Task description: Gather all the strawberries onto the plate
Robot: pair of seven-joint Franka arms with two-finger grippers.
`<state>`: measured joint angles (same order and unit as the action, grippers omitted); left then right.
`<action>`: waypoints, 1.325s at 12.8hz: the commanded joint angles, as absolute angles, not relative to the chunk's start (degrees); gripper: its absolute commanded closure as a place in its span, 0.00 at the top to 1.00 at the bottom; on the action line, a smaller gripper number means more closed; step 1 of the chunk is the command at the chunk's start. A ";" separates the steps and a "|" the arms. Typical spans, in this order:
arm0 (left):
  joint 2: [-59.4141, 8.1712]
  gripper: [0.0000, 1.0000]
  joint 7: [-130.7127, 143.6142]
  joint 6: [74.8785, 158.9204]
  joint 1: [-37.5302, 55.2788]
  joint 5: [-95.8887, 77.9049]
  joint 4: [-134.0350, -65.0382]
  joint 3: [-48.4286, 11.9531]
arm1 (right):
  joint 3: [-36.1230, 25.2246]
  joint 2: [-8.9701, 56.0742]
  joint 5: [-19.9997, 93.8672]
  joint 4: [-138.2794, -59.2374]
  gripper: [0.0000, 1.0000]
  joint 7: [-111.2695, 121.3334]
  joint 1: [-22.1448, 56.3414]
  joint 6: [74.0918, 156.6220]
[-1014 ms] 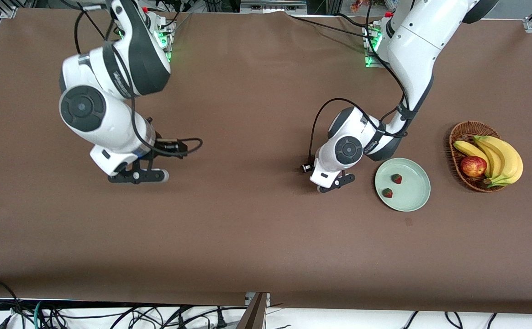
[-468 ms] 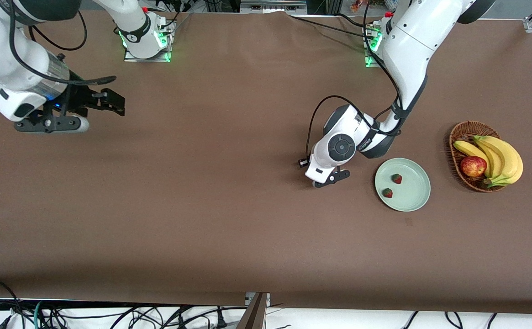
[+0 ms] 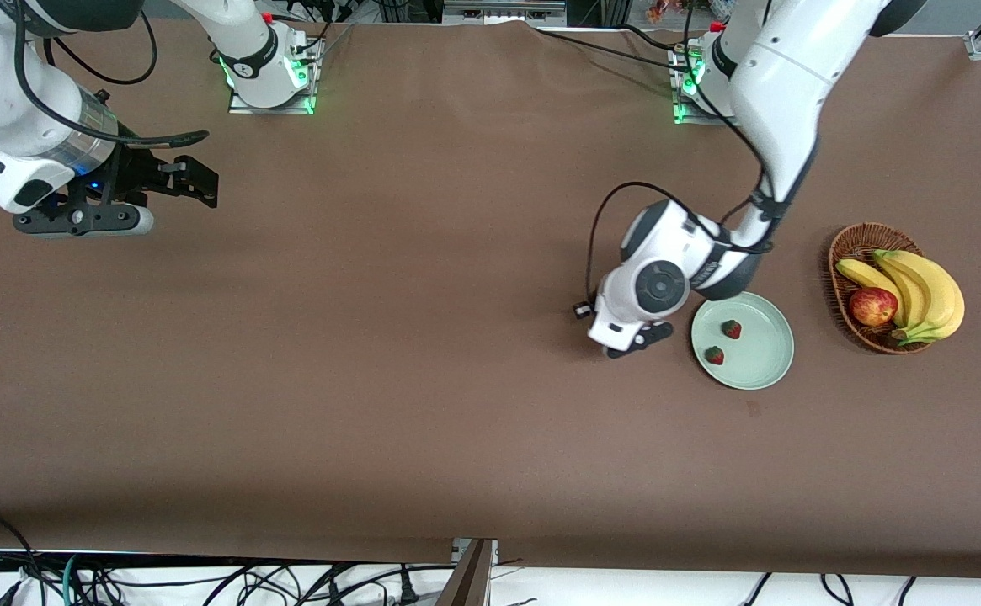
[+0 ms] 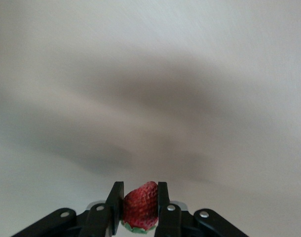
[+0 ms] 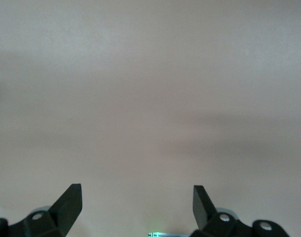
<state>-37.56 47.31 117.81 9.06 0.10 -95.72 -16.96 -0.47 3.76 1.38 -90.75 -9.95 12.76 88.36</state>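
The mint-green plate (image 3: 764, 358) lies toward the left arm's end of the table. Two strawberries (image 3: 733, 329) (image 3: 714, 355) lie in it. My left gripper (image 3: 640, 338) hangs low over the bare table right beside the plate's rim, on the side toward the right arm. In the left wrist view it (image 4: 139, 195) is shut on a third strawberry (image 4: 139, 206), held tip outward with its green top toward the palm. This berry is hidden in the front view. My right gripper (image 3: 82, 220) is over the table's right-arm end, open and empty (image 5: 135, 195).
A brown wicker basket (image 3: 854, 242) stands beside the plate toward the left arm's end, holding bananas (image 3: 919, 282) and a red apple (image 3: 872, 305). The brown table (image 3: 423, 379) stretches between the two arms.
My right arm has swung from mid-table out to its own end of the table. My left gripper has shifted a little toward the plate with the strawberry in it.
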 commanded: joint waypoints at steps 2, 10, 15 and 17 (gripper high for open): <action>-33.22 0.16 32.65 105.66 -0.06 1.32 -93.08 -17.14 | -0.18 1.93 0.88 -92.29 0.99 -8.96 12.13 89.74; -37.87 0.34 4.04 109.75 -13.71 13.97 -93.08 -16.96 | -0.53 3.69 -0.09 -86.84 0.99 -10.19 12.04 88.16; -36.31 1.00 5.01 110.92 -13.62 13.01 -92.72 -17.84 | -1.14 4.75 0.00 -87.27 0.99 -11.51 10.46 88.16; -34.81 1.00 5.27 109.69 -13.45 8.38 -92.72 -18.19 | -1.23 4.83 0.00 -87.54 0.99 -11.51 10.46 88.68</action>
<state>-37.36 5.25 111.50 -13.67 11.56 -92.48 -18.02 -1.62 5.00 -0.14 -87.71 -10.98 10.86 88.87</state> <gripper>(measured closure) 0.119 0.004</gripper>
